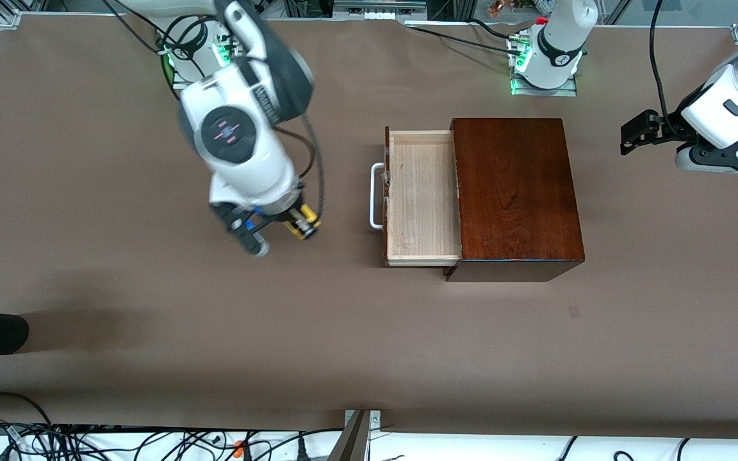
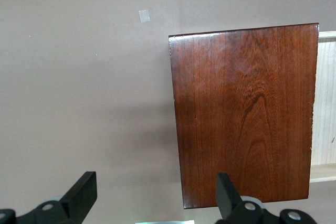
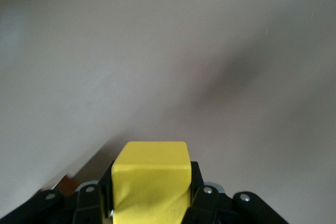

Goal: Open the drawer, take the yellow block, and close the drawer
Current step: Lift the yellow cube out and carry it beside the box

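The right gripper [image 1: 277, 235] is up in the air over bare tabletop [image 1: 119, 269], toward the right arm's end of the table, with its fingers pinched onto the yellow block [image 1: 298, 221]. In the right wrist view the yellow block [image 3: 152, 179] sits squarely between the black fingers [image 3: 202, 195], with nothing but brown tabletop under it.

The drawer [image 1: 421, 195] stands pulled out of the dark mahogany box [image 1: 515, 192], its pale wood tray showing bare boards inside. Its white bar handle [image 1: 375, 195] faces the right arm's end of the table. The box sits near the middle of the tabletop, closer to the edge where the robots' bases stand.

The left arm waits off at its own end of the table, the left gripper [image 1: 638, 133] held above the tabletop beside the box. In the left wrist view its two fingers [image 2: 84, 192] are spread wide apart, holding nothing, with the box [image 2: 247, 114] below them.
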Controlling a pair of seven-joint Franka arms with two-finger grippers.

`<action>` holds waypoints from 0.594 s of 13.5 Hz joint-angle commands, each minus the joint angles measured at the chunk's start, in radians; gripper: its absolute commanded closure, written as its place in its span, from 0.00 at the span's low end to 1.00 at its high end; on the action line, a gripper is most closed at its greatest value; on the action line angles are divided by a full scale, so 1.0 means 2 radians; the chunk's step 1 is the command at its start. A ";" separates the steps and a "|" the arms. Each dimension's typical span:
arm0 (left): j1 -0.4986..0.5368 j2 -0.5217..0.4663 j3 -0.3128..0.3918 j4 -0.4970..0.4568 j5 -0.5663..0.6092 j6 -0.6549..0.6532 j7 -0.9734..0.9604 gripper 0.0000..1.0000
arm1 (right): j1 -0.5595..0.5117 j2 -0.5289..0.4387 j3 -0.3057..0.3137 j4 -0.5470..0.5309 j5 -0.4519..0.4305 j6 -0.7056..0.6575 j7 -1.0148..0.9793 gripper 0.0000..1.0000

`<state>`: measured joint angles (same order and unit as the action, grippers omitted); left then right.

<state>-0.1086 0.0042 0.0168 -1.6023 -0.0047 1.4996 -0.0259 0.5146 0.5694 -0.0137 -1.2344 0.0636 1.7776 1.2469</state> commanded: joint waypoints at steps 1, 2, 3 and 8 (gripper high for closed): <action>0.000 0.006 -0.002 0.014 0.011 -0.008 0.011 0.00 | -0.045 -0.014 0.007 -0.033 0.008 -0.005 -0.098 0.65; 0.000 0.006 -0.003 0.015 0.010 -0.007 0.011 0.00 | -0.058 -0.015 0.007 -0.043 0.008 -0.006 -0.137 0.65; -0.001 0.006 -0.003 0.016 0.008 -0.007 0.010 0.00 | -0.071 -0.019 0.007 -0.056 0.008 -0.007 -0.176 0.65; -0.012 0.016 -0.023 0.030 0.003 -0.008 0.010 0.00 | -0.094 -0.021 -0.051 -0.107 0.008 0.001 -0.398 0.65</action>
<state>-0.1196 0.0053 -0.0032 -1.5896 -0.0050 1.4997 -0.0240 0.3331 0.5664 -0.0807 -1.3799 0.0651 1.7687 0.5933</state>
